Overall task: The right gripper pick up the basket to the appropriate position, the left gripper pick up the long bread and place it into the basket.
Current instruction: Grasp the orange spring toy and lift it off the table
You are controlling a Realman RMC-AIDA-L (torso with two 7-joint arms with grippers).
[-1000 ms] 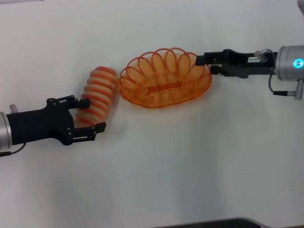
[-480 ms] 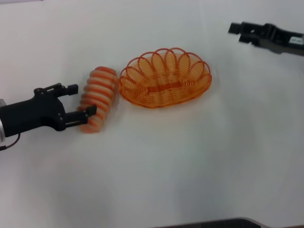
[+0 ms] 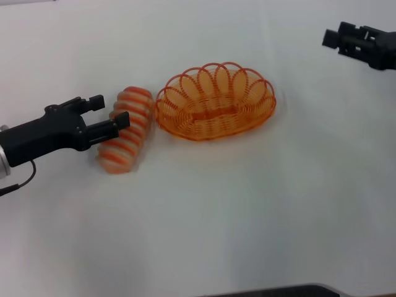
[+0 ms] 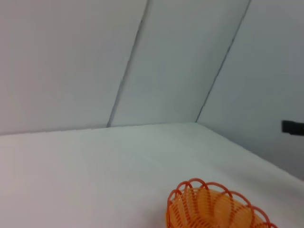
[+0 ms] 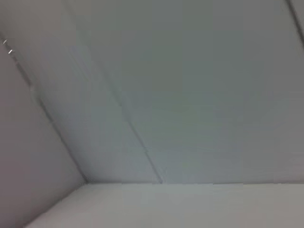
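Bread pickup: left claw point(image 3: 106, 116), fingers apart, one over and one short of the striped orange-and-cream ridged long bread point(image 3: 125, 129) lying on the white bench point(image 3: 247, 204) beside the oval orange wire basket point(image 3: 215, 102); right claw point(image 3: 332, 38), finger state indiscernible, raised well clear.

Edges and fingers hide parts of bread, basket and both arms

In the head view the left gripper point(image 3: 109, 114) reaches in from the picture's edge, its arm cut off there; its near finger crosses the long bread point(image 3: 125, 130), hiding a strip of the loaf, and whether the fingers press the bread cannot be told. The right gripper point(image 3: 330, 38) is cropped at the opposite edge, only its tip showing, too little to read how its fingers stand. In the left wrist view the basket point(image 4: 214, 208) is sliced off by the frame, only part of its scalloped rim showing. The right wrist view shows neither bread nor basket.
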